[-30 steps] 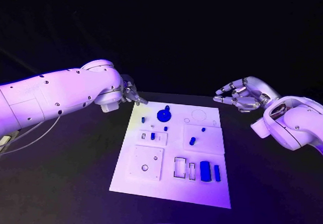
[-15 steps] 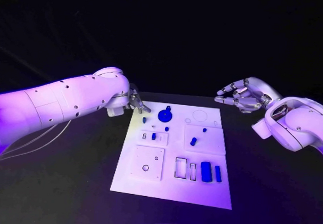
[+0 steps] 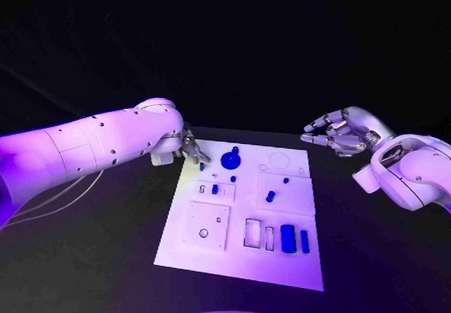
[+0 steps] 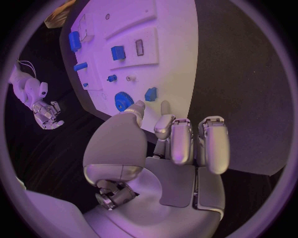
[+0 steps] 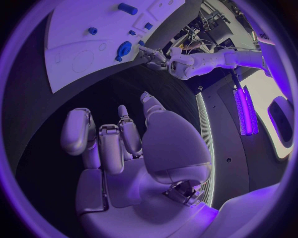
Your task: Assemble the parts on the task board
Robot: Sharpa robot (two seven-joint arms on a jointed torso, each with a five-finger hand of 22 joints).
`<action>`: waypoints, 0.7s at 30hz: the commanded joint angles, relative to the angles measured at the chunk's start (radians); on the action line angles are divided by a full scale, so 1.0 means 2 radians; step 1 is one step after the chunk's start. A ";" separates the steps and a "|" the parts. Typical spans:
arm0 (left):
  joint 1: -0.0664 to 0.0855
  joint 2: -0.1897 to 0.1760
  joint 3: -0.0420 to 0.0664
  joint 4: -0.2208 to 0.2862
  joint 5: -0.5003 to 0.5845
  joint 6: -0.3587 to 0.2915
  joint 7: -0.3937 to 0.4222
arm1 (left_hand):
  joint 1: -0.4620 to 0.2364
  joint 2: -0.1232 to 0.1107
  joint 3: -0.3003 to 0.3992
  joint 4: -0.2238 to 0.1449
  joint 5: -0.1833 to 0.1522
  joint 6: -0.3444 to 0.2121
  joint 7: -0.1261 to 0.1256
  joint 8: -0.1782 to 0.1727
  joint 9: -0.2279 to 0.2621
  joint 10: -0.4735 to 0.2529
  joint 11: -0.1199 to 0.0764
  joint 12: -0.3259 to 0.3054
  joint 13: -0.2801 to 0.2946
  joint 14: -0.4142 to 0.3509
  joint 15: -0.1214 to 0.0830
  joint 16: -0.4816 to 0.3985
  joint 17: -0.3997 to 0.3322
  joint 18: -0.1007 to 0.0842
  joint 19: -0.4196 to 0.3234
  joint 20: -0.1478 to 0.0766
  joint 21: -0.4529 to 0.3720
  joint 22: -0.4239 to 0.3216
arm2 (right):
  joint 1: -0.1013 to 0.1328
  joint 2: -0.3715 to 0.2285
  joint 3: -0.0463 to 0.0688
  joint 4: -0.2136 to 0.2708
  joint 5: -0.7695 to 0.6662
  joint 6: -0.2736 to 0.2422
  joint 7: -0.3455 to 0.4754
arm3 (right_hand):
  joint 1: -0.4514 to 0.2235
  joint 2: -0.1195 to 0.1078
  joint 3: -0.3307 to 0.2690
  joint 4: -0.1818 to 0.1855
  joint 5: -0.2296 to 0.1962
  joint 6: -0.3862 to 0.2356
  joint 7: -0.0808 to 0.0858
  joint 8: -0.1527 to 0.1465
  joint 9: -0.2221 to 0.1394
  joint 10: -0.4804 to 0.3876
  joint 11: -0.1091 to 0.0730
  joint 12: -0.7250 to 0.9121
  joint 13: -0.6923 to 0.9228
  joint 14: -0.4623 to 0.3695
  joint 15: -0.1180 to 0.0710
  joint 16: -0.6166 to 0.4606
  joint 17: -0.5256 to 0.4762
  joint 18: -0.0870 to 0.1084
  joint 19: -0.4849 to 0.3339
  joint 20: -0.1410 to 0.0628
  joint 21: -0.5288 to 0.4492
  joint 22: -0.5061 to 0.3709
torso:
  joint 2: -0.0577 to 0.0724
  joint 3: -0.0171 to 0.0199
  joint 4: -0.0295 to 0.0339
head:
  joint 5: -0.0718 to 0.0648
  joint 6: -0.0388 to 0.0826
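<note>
We see the left robot hand [image 3: 189, 146], fingers apart and empty, nearest the blue gear [image 3: 230, 159] at its three o'clock; the right robot hand [image 3: 339, 136] hangs loosely curled, empty, well apart.

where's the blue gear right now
In the head view the blue gear sits on the task board's far left part, just right of the left robot hand.

Smooth white arm shells dotted with small dark screws, thin cables under left arm [image 3: 53, 191], silver segmented fingers [image 4: 211, 144]
</note>
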 commanded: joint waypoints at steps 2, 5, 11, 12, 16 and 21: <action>-0.001 0.003 0.000 0.000 0.000 0.017 0.006 | -0.003 -0.001 -0.002 0.000 0.000 0.000 0.004 -0.003 0.000 -0.002 0.002 0.000 0.000 0.022 0.004 -0.002 0.002 0.000 0.005 0.005 -0.003 0.023 | 0.000 0.001 0.000 -0.001 -0.002 -0.002 0.003 | -0.005 0.001 -0.002 0.003 0.002 -0.005 0.001 0.003 0.001 -0.002 0.000 -0.002 0.006 0.034 -0.004 -0.002 0.058 0.004 -0.003 0.000 -0.002 -0.001 | 0.000 -0.0001 0.0004 | -0.001 0.000; -0.001 0.003 0.000 0.001 0.000 0.017 0.005 | -0.003 0.001 -0.003 0.000 0.000 0.002 0.004 -0.003 -0.001 -0.001 0.002 0.002 0.002 0.022 0.004 -0.002 0.002 0.000 0.005 0.005 -0.002 0.023 | 0.000 0.001 0.000 -0.002 -0.001 -0.003 0.003 | -0.005 0.001 -0.002 0.003 0.002 -0.005 0.001 0.003 0.001 -0.002 0.000 -0.002 0.006 0.034 -0.004 -0.002 0.058 0.004 -0.003 0.000 -0.002 -0.001 | -0.001 -0.0002 0.0003 | 0.000 0.000; -0.001 0.001 0.000 0.002 0.000 0.013 0.004 | 0.000 0.007 -0.005 0.000 0.001 0.011 0.002 -0.001 -0.004 0.001 0.001 0.005 0.005 0.022 0.003 -0.002 0.002 0.000 0.005 0.005 -0.002 0.023 | 0.000 0.001 0.000 -0.003 0.000 -0.003 0.002 | -0.005 0.002 -0.002 0.004 0.002 -0.005 0.001 0.003 0.001 -0.002 0.000 -0.002 0.006 0.034 -0.004 -0.002 0.058 0.004 -0.003 0.000 -0.002 0.000 | 0.000 -0.0004 0.0005 | 0.000 0.000; -0.001 0.001 0.000 0.002 0.000 0.012 0.004 | 0.001 0.008 -0.006 0.000 0.001 0.013 0.001 0.000 -0.004 0.002 0.000 0.005 0.006 0.022 0.003 -0.002 0.003 0.000 0.005 0.004 -0.002 0.023 | 0.000 0.001 0.000 -0.003 0.000 -0.003 0.002 | -0.005 0.002 -0.002 0.004 0.002 -0.005 0.001 0.003 0.001 -0.002 0.000 -0.002 0.006 0.034 -0.004 -0.002 0.058 0.004 -0.003 0.000 -0.002 0.000 | 0.000 -0.0003 0.0005 | 0.000 0.000; -0.001 0.000 0.000 0.003 0.000 0.009 0.004 | 0.004 0.011 -0.008 0.000 0.001 0.019 -0.001 0.004 -0.004 0.003 -0.001 0.008 0.008 0.022 0.001 -0.002 0.003 0.000 0.005 0.004 -0.002 0.024 | 0.000 0.002 0.000 -0.003 0.000 -0.003 0.002 | -0.005 0.002 -0.002 0.004 0.002 -0.005 0.001 0.003 0.001 -0.002 0.000 -0.002 0.006 0.034 -0.004 -0.002 0.058 0.004 -0.003 0.000 -0.002 0.000 | 0.000 -0.0002 0.0005 | 0.000 0.000; -0.001 -0.002 0.000 0.004 0.000 0.007 0.003 | 0.010 0.014 -0.009 -0.001 0.001 0.026 -0.004 0.010 -0.002 0.006 -0.004 0.011 0.012 0.022 0.000 -0.002 0.003 0.000 0.006 0.002 -0.001 0.025 | 0.000 0.002 0.000 -0.003 0.000 -0.003 0.002 | -0.005 0.002 -0.002 0.004 0.002 -0.005 0.001 0.003 0.001 -0.002 0.000 -0.002 0.006 0.034 -0.004 -0.002 0.058 0.004 -0.003 0.000 -0.002 0.000 | 0.000 -0.0001 0.0003 | 0.000 0.000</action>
